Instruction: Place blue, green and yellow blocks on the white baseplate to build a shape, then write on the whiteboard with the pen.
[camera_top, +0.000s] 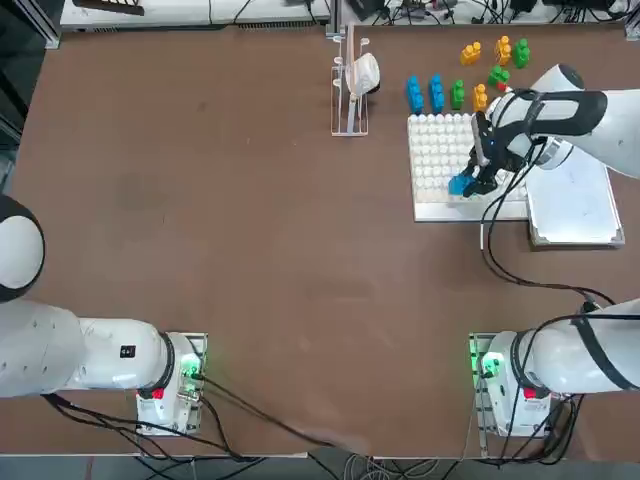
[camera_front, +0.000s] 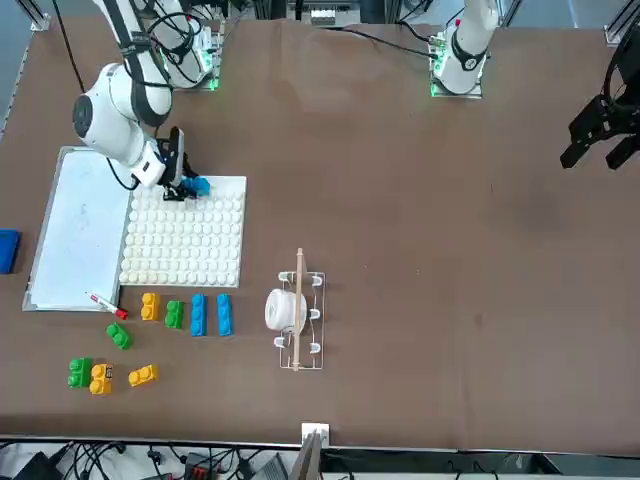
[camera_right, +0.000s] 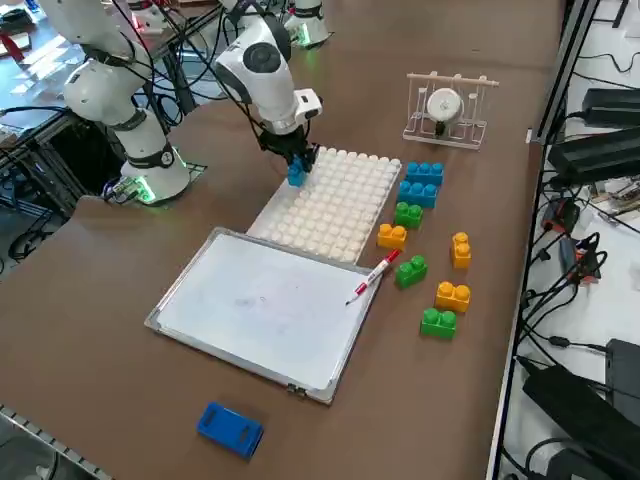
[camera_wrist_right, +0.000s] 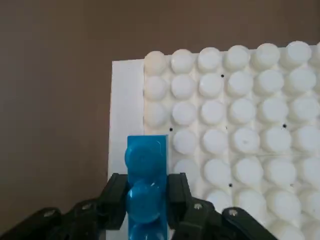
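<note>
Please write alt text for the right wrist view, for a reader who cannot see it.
The right pincer is shut on a blue block, holding it at the edge of the white baseplate. Brown table surrounds the plate.

Work surface: you face a wide brown table (camera_top: 250, 230) with a matte top, filling most of every view.
Far edge: look past the table's far side in the top view for pale equipment and dark cables (camera_top: 300, 12).
Right side: beyond the table edge you see black boxes (camera_right: 600, 150) and loose cables (camera_right: 565, 260) on a pale floor.
Left corner: a dark metal frame (camera_right: 40, 150) stands beside the table in the side view.
Near edge: cables and plugs (camera_front: 200, 462) lie along the front view's lower border.
Light: even, with soft shadows.
</note>
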